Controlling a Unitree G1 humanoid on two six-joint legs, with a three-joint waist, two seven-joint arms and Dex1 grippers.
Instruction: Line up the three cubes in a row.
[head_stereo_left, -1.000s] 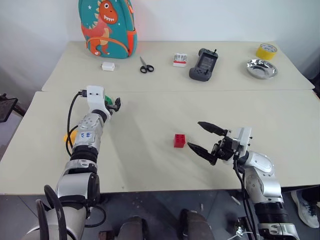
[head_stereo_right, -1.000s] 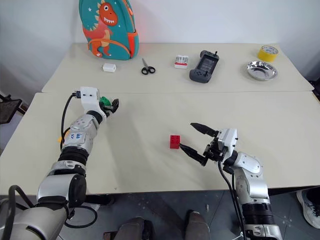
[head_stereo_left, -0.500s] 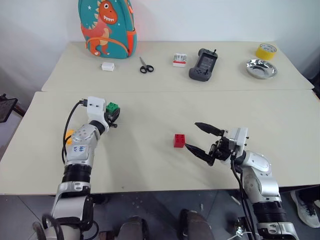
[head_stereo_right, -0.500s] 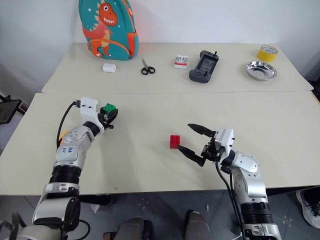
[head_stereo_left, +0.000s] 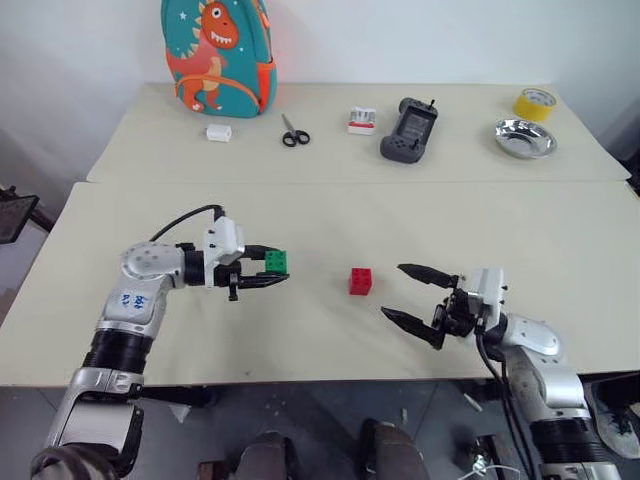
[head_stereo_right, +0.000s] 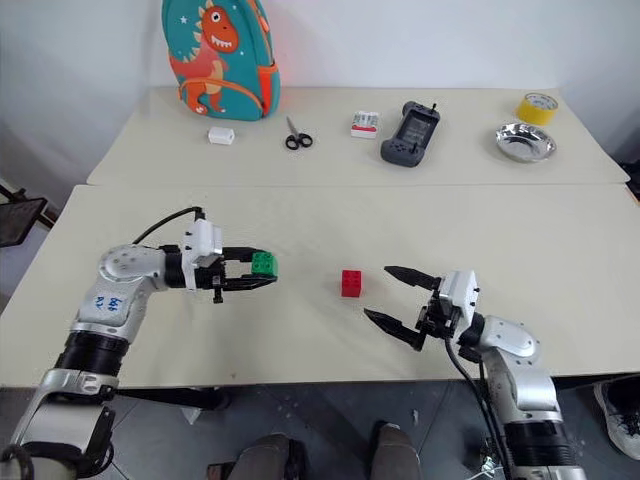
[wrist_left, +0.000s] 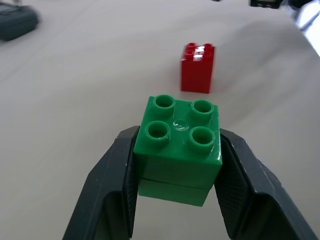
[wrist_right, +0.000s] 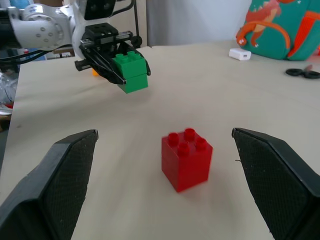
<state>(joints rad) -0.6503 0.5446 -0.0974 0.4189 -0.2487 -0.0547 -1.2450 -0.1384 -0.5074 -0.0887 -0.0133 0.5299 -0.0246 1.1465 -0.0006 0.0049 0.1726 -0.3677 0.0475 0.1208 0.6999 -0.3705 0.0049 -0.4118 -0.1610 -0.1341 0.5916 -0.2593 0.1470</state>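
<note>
We find the right gripper (head_stereo_left: 420, 305) nearest the front edge of the near table (head_stereo_left: 330, 340), its two black fingers spread wide with nothing between them, pointing toward the red cube (head_stereo_left: 360, 281). That cube stands upright on the near table, studs up, a little way beyond the open fingertips and clear of them.

To the left of the red cube, we note the left gripper (head_stereo_left: 270, 272) reaching in level from the robot's left, its fingers clamped on the two side faces of the green cube (head_stereo_left: 276, 262). In the left wrist view the green cube (wrist_left: 180, 145) sits studs up between the fingers (wrist_left: 112, 195), and the red one lies ahead of it, apart. The right wrist view shows the green cube lifted above the tabletop.

Behind the left gripper in that same view we see a small patch of orange (wrist_right: 94, 73), too hidden to identify with certainty.

On the far table (head_stereo_left: 450, 165) we record, from left to right: a dinosaur backpack (head_stereo_left: 216, 55), a small white block (head_stereo_left: 218, 132), scissors (head_stereo_left: 292, 134), a red-and-white small box (head_stereo_left: 361, 121), a dark handheld controller (head_stereo_left: 407, 129), a metal bowl (head_stereo_left: 524, 138) and a roll of yellow tape (head_stereo_left: 535, 103).
</note>
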